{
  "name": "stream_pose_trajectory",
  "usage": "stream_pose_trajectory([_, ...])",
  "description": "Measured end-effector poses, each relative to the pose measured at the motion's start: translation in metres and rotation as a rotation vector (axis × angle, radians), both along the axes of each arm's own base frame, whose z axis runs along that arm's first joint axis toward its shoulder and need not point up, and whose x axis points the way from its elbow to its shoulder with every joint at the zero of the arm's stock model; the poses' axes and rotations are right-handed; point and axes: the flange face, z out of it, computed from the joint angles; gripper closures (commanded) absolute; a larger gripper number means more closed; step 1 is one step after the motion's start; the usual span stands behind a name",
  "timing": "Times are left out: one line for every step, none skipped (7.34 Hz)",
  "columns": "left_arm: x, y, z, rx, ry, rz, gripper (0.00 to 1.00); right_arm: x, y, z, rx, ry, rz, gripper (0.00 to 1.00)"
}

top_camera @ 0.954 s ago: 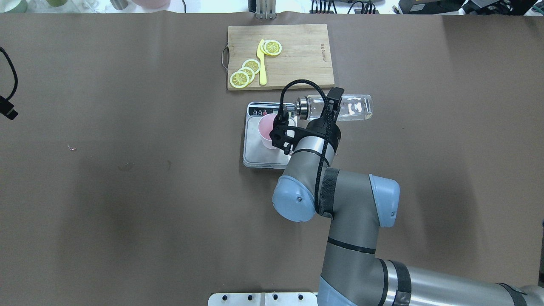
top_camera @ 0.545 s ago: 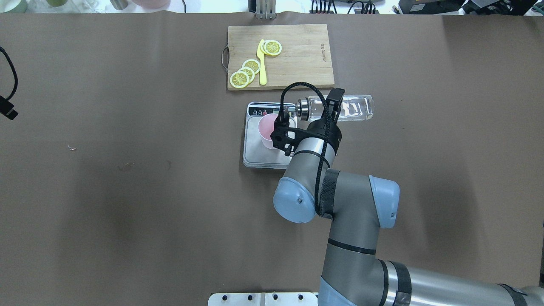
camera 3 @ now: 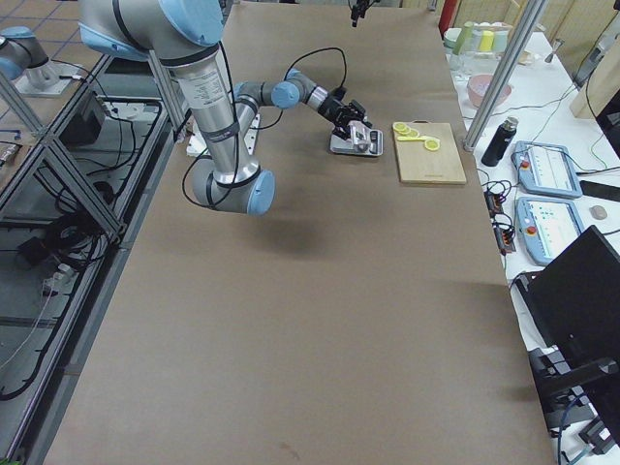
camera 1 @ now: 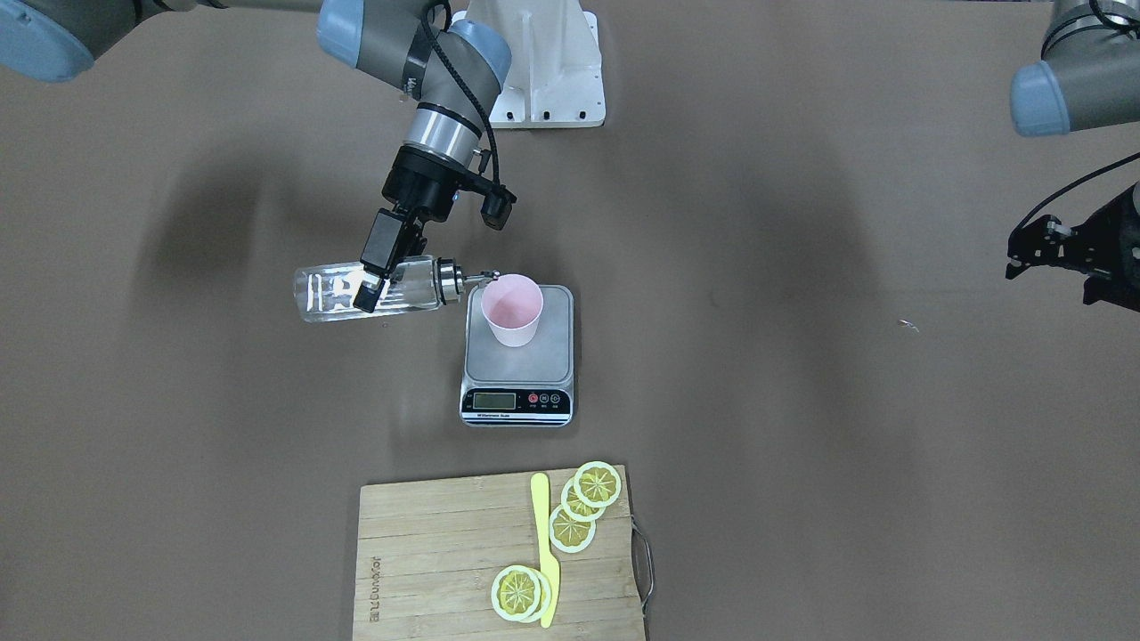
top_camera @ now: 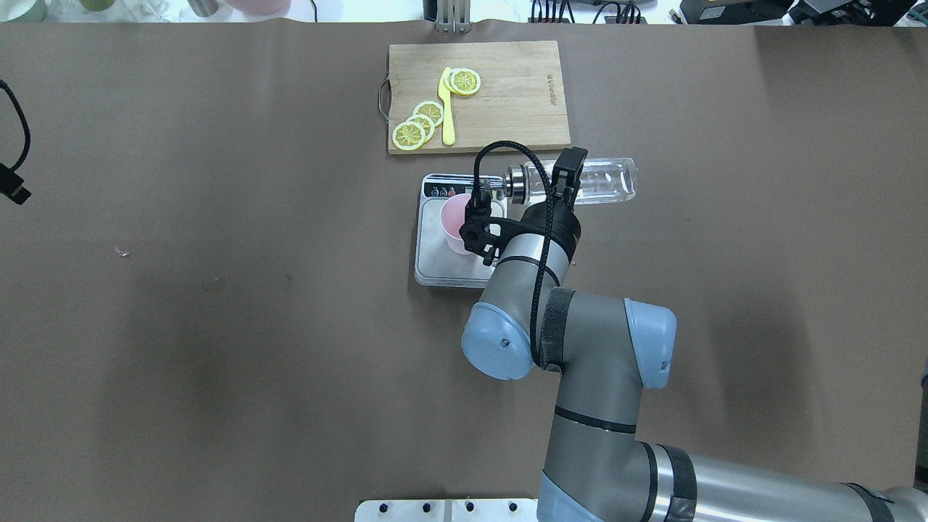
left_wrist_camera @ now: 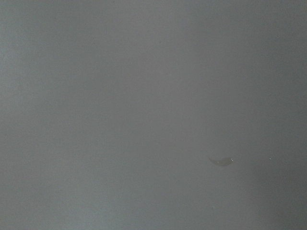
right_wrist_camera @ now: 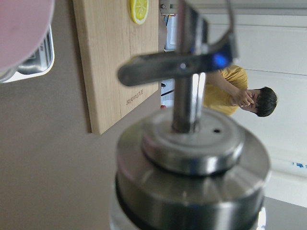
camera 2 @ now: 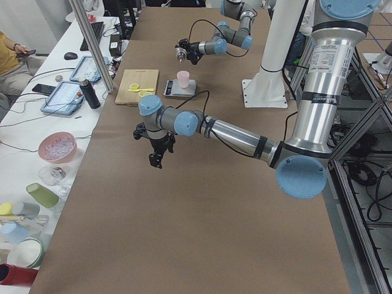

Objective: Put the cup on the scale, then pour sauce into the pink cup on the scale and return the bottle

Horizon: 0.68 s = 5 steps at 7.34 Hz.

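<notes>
Step 1 done: cup (camera 1: 511, 310) on scale (camera 1: 518, 365). My R hand (camera 1: 372, 270) clamps bottle (camera 1: 329, 296), tipped flat, spout (camera 1: 481, 278) at cup rim; no flow visible. Pour & return pending. L hand (camera 2: 154, 158) parked over counter (camera 1: 802, 427), can't tell its opening.

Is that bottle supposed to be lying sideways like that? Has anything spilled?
Nothing looks wrong. The right tool holds the bottle tipped sideways, its spout at the rim of the cup on the scale. No puddle shows on the scale or table; only a tiny speck lies far off.
</notes>
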Motion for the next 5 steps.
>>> stream_pose_trajectory([0.0000,0.0000,0.0000,0.000,0.000,0.000,0.03,0.0000,-0.0002,-0.0022,-0.001,0.021,-0.005,0.77])
stream_pose_trajectory([0.0000,0.0000,0.0000,0.000,0.000,0.000,0.03,0.0002,-0.0006,-0.0035,0.001,0.040,-0.011,0.77])
stream_pose_trajectory([0.0000,0.0000,0.0000,0.000,0.000,0.000,0.03,0.0006,-0.0015,-0.0041,0.008,0.057,-0.014,0.77])
stream_pose_trajectory([0.0000,0.0000,0.0000,0.000,0.000,0.000,0.03,0.0009,-0.0020,-0.0041,0.011,0.070,-0.016,0.77])
stream_pose_trajectory([0.0000,0.0000,0.0000,0.000,0.000,0.000,0.03,0.0010,-0.0022,-0.0040,0.012,0.079,-0.018,0.77])
